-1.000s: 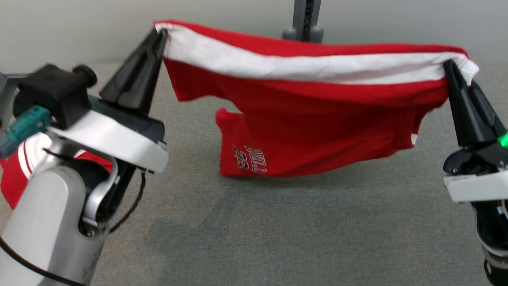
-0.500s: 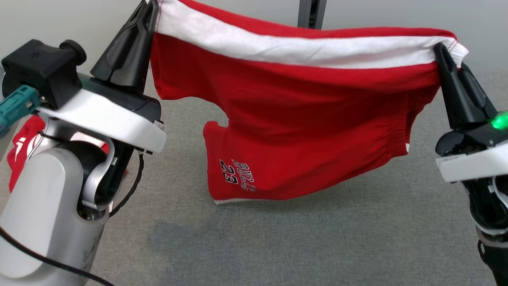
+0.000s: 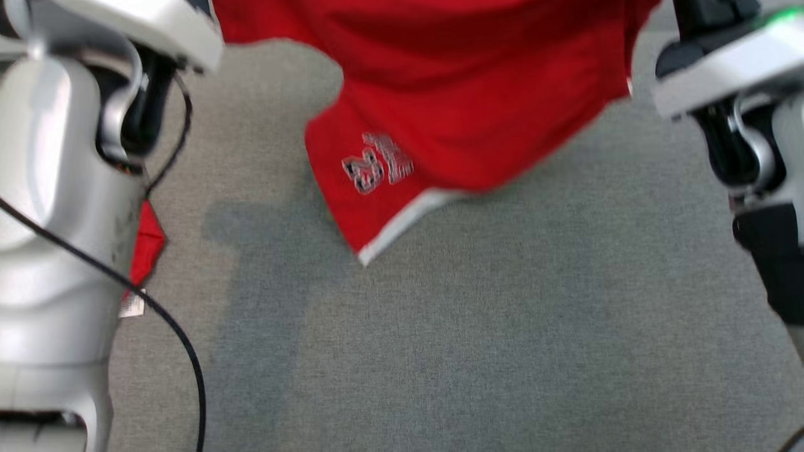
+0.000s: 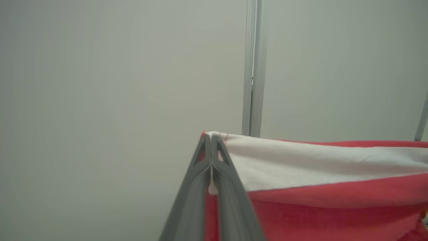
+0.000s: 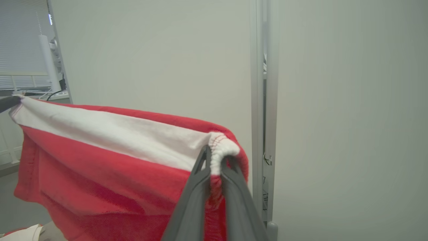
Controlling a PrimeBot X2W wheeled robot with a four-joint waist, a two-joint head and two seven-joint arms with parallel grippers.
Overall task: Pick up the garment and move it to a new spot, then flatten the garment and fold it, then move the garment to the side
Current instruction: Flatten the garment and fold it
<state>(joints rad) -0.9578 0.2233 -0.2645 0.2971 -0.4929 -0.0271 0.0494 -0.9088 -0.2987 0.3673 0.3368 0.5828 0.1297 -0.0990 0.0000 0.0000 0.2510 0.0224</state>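
A grey surface [image 3: 502, 351] spreads below the robot's arms, with a scrap of red cloth [image 3: 147, 245] and its white tag just beside the left forearm. Above it hangs the garment [image 3: 465, 94] — red shorts with a white hem and a blurred number print — slung between the two grippers and apparently clear of the surface. The left gripper [image 4: 211, 142] is pinched closed on the leg-hem end of the white side stripe, the fabric caught right at its fingertips. The right gripper [image 5: 215, 157] is clamped on the gathered elastic at the other end. The stripe runs taut from one to the other, and the rest droops below both. Beyond the fingers stand a pale wall [image 4: 100, 83] and a grey post [image 4: 253, 67]. The risk seems to lie in those shallow bites: a hard swing, or the arms pulling apart, could tug the cloth out of a tip and drop one end in a heap. The loose leg could also land folded under, or drape over the red cloth, leaving more to flatten.
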